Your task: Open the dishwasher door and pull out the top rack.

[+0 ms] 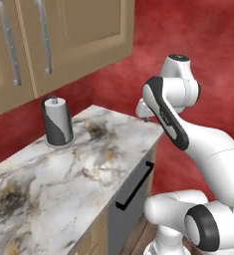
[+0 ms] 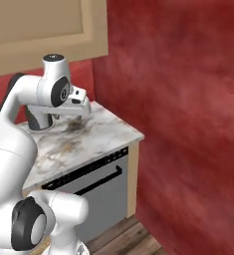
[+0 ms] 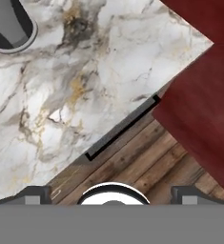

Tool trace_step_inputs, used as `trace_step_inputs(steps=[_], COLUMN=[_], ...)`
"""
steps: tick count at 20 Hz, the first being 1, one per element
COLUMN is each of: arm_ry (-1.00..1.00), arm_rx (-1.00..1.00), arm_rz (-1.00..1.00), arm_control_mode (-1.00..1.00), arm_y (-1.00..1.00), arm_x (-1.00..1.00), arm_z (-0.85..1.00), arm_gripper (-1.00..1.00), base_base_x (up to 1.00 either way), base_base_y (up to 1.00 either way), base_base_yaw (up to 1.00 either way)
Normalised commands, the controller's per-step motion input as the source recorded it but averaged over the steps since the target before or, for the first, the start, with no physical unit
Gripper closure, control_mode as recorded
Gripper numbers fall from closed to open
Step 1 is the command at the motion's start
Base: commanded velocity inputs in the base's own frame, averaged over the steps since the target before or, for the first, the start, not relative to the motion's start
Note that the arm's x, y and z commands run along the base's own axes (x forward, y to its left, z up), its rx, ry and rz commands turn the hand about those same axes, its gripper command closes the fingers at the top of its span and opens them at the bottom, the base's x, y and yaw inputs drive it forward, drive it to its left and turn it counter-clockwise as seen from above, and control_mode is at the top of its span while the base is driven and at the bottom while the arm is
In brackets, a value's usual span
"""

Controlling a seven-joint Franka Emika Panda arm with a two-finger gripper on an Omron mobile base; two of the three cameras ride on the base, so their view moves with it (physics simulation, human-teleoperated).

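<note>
Dishwasher door (image 2: pixel 101 191) closed under marble counter (image 1: pixel 63 169) at its corner, black bar handle (image 1: pixel 134 186) untouched, gripper (image 2: pixel 81 106) above counter edge, fingers released, paper towel holder (image 1: pixel 57 121) near back wall

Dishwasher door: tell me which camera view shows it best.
The right base view: the dishwasher door faces the camera, shut under the counter, most of its bar handle showing. The left base view catches it edge-on, partly behind the arm. The hand view looks straight down on its handle.

Even, bright rendered light; soft faint shadows (no glare); slight low-resolution blur throughout.
</note>
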Motion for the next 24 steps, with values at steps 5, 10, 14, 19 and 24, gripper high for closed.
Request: trace_step_inputs(steps=[5, 10, 14, 19, 24], arm_ry=[0.00, 0.00, 0.00, 0.00, 0.00], arm_rx=[0.00, 0.00, 0.00, 0.00, 0.18], arm_rz=[0.00, 0.00, 0.00, 0.00, -0.11], arm_control_mode=[1.00, 1.00, 1.00, 1.00, -1.00], arm_y=[0.00, 0.00, 0.00, 0.00, 0.04], arm_x=[0.00, 0.00, 0.00, 0.00, 0.00], arm_z=[0.00, 0.00, 0.00, 0.00, -0.02], arm_gripper=[-1.00, -1.00, -1.00, -1.00, -1.00], base_base_x=[-0.42, -0.62, -0.42, -0.12, 0.00], base_base_y=[-0.01, 0.01, 0.11, 0.29, 0.00], base_base_yaw=[-0.37, -0.24, -0.19, -0.14, 0.00])
